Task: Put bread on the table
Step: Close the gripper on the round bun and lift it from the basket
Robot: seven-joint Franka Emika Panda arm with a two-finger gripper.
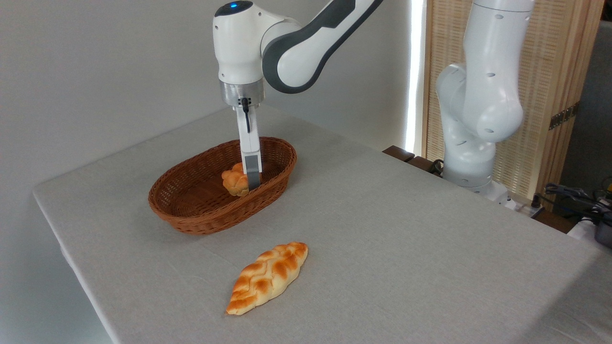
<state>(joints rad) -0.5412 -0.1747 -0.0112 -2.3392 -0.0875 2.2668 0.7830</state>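
Your two-finger gripper (250, 184) points straight down into the brown oval wicker basket (191, 215), its near finger flush against the right flank of the small round golden-orange braided bun (234, 181). The bun sits inside the basket, toward its right end, directly at your fingertips. The far finger is hidden behind the bun, so you cannot tell from here whether the jaws have closed on it or merely stand around it; confirm the squeeze before you move.

Once you trust the grip, lift straight up until the bun's underside is clearly above the wicker rim just to the right of and in front of the fingers; a sideways drag would likely catch it and tip the basket. Then carry it to bare light grey cloth on the table (406, 229), to the right of the gripper and well apart from the long leaf-shaped braided loaf (267, 277) lying in front of it. Lower until the bun rests on the cloth before releasing.
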